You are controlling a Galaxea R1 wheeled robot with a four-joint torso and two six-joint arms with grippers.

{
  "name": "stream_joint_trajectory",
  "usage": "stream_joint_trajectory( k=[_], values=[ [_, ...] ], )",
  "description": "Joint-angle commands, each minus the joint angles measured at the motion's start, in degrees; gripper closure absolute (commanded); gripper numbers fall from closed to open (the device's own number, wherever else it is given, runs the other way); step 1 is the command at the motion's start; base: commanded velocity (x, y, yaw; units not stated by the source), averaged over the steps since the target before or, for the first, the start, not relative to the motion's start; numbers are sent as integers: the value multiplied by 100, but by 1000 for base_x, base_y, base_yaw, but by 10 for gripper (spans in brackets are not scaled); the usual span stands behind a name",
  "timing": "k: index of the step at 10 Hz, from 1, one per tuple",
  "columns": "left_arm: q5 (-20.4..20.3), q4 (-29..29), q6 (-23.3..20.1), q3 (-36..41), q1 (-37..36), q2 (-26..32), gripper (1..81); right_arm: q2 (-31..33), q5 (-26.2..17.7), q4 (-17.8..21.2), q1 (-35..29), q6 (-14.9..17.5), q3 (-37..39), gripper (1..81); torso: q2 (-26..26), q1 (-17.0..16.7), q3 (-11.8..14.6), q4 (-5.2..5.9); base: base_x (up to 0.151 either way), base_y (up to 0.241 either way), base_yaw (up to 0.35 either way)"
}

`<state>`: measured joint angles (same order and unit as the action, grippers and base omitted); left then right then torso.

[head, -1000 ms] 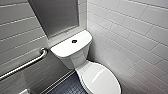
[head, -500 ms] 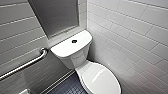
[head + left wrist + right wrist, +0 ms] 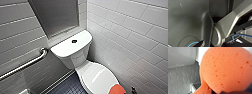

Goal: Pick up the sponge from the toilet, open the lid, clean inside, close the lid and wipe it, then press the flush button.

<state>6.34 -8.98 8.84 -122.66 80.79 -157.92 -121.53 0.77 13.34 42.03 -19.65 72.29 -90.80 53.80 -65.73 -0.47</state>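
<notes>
Right gripper [image 3: 228, 92]: a dark edge of it lay right against the sponge [image 3: 224, 69] in the right wrist view; whether it was clamped on the sponge or apart from it could not be told.
Left gripper [image 3: 201, 44]: a dark tip showed beside a blue cable [image 3: 193, 43]; whether it was open or closed could not be told.
Toilet [image 3: 75, 60]: white and glossy, standing in the corner, its tank at the far end against the wall and its bowl toward the near side.
Lid [image 3: 100, 80]: white, smooth and oval, lying flat and closed over the bowl.
Flush button [image 3: 74, 41]: small, round and dark, set in the middle of the tank top [image 3: 65, 48].
Sponge: bright orange, pitted with small pores, very close to the right wrist camera; in the head view it was at the near right end of the lid. Whether it touched the lid or was just above it could not be told.
Grab bar [image 3: 25, 66]: shiny metal, on the left wall, running from the near left up to an elbow just left of the tank.
Metal panel [image 3: 57, 16]: dull grey, on the far wall above the tank.
Walls [image 3: 130, 32]: white rectangular tiles on the left, far and right sides.
Floor [image 3: 70, 86]: dark small tiles, left of the bowl.
</notes>
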Motion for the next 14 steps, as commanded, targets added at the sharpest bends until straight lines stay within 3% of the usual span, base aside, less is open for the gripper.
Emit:
stream_joint_trajectory(
  k=[1,4,6,9,14],
  values=[
    [465,-16,-31,102,47,67,10,-593,-1534,-112,-1253,-30,1011,811,0,0,0,0,0,0,0],
    [465,2,-31,93,47,76,10,-1340,-2097,-94,-1973,-56,1962,811,2,0,0,0,0,0,0],
    [465,19,-31,93,56,93,10,-1727,-2151,-59,-2483,-135,2261,811,2,0,0,0,0,0,0],
    [465,37,-31,93,47,120,10,-2465,-2037,-59,-2765,-179,2840,811,2,0,0,0,0,0,0],
    [482,72,-22,93,82,199,10,-4179,-1528,-85,-2626,-179,4766,811,2,0,-2,0,0,0,0]
  ],
)
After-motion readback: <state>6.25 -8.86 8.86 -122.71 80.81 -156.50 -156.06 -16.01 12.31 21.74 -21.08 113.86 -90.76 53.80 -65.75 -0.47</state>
